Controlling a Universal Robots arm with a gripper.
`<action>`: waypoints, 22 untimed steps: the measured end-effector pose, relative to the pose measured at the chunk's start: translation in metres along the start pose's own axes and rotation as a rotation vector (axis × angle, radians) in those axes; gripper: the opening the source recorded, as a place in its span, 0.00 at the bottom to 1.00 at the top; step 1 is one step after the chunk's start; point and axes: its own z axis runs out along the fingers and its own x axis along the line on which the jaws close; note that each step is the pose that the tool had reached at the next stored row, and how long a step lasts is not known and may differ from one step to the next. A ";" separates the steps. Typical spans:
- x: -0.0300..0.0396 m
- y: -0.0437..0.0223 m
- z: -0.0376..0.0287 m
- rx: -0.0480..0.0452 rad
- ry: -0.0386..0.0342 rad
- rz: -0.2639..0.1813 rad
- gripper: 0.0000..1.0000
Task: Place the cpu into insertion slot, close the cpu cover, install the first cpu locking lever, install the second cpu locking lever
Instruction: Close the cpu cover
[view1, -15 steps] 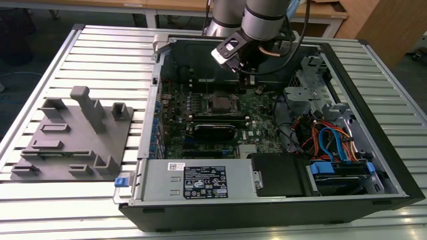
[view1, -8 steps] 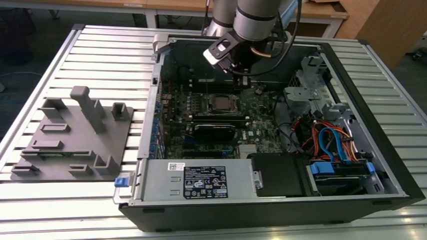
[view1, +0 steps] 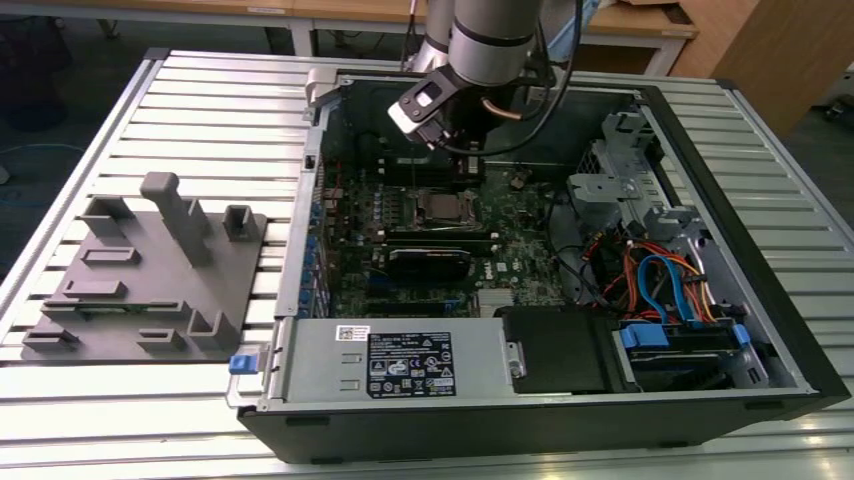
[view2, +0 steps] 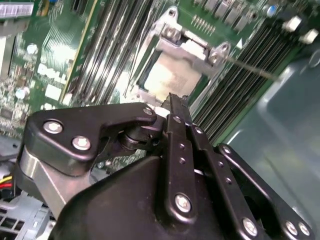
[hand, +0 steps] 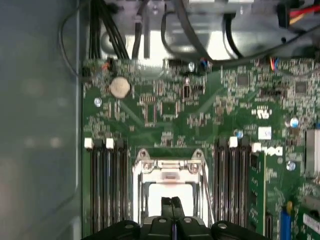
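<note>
Starting on the exterior view's left: a grey fixture tray (view1: 134, 300) sits on the slatted table (view1: 200, 100), well apart from the action. Next along is the open computer case (view1: 534, 425), with the power supply (view1: 387, 362) at its near edge and the green motherboard (view1: 521, 240) lying flat inside.

Middle of the board, there's the insertion slot (view1: 438, 207), and the cpu (hand: 167, 192) is in it. It lies flat with its silver top facing up, and being square it has no long axis to call. The cpu cover (hand: 170, 167) is down over it, and the chip shows bright through the square window. The cover's hinge end, with its two screws, points toward the coin battery (hand: 120, 87). Long black memory slots (hand: 105, 185) run along both sides of the socket. A thin wire locking lever (hand: 206, 187) runs along one side of the frame. In the second wrist view a second lever, standing raised, juts out past the corner at the end away from the coin battery, and I can't say whether the first is latched.

Now the gripper (hand: 172, 204): jaws together, the two black fingertips pressed against each other with nothing between them. They point down at the edge of the cover opposite the hinge. Whether they touch metal, I can't tell.

The arm (view1: 487, 40) drops in from the far side of the case, wrist nearly upright, with the gripper (view1: 463, 160) just beyond the socket.

On the exterior view's right are the grey drive cage (view1: 627, 180) and a tangle of blue and orange cables (view1: 661, 280).
</note>
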 end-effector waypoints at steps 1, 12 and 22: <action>-0.0001 -0.0024 0.0009 0.0000 0.0000 0.000 0.10; -0.0008 -0.0280 0.0113 0.0001 0.0000 -0.004 0.10; -0.0012 -0.0310 0.0212 -0.0007 -0.0003 -0.018 0.10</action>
